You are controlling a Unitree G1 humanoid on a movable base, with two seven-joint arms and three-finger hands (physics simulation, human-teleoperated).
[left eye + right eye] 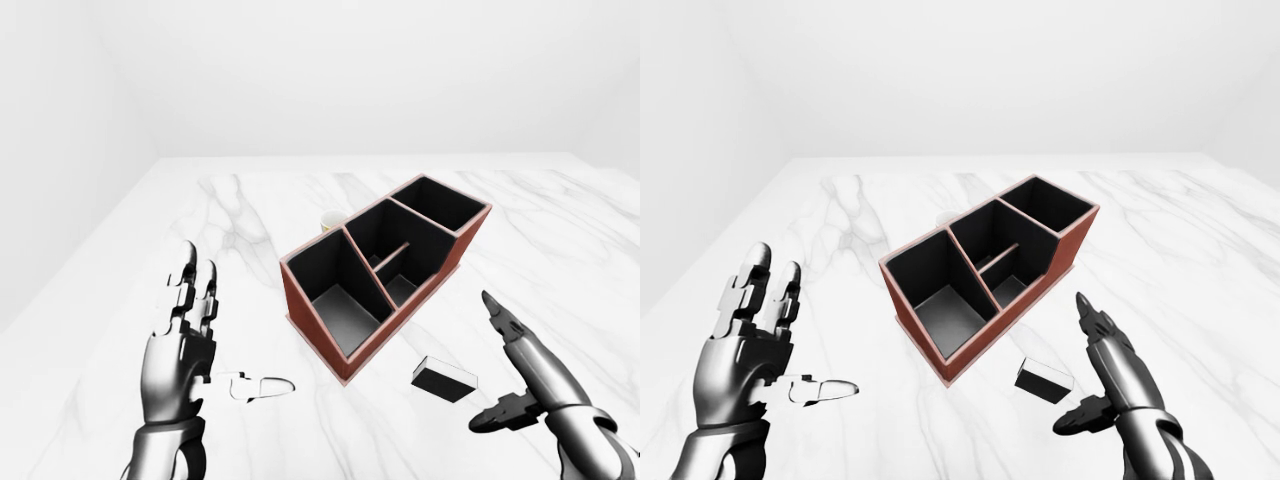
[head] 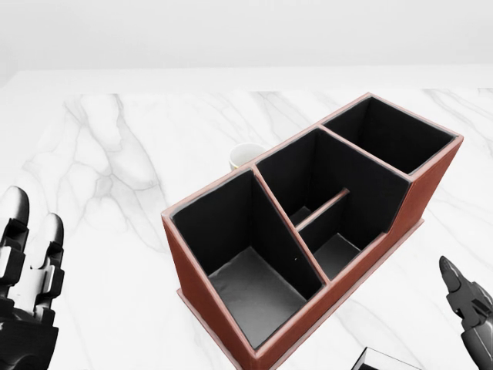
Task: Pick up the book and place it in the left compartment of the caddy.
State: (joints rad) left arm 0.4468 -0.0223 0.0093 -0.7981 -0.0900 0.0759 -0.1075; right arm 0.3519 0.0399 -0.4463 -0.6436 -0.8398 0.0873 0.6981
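A red-brown caddy [image 1: 305,305] with black compartments stands slantwise on the white marble table [image 1: 120,270]. Its large left compartment [image 1: 335,290] is empty. A small dark book [image 1: 443,379] stands on its edge on the table just right of and below the caddy; the right-eye view shows it too [image 1: 1044,380]. My right hand [image 1: 515,375] is open, its fingers [image 1: 498,312] pointing up, just right of the book and not touching it. My left hand [image 1: 190,330] is open and empty at the left, fingers pointing up, away from the caddy.
A small white cup [image 1: 332,220] stands behind the caddy's upper-left wall, partly hidden. The table's left edge [image 1: 70,265] runs diagonally toward the top of the view. White walls lie beyond.
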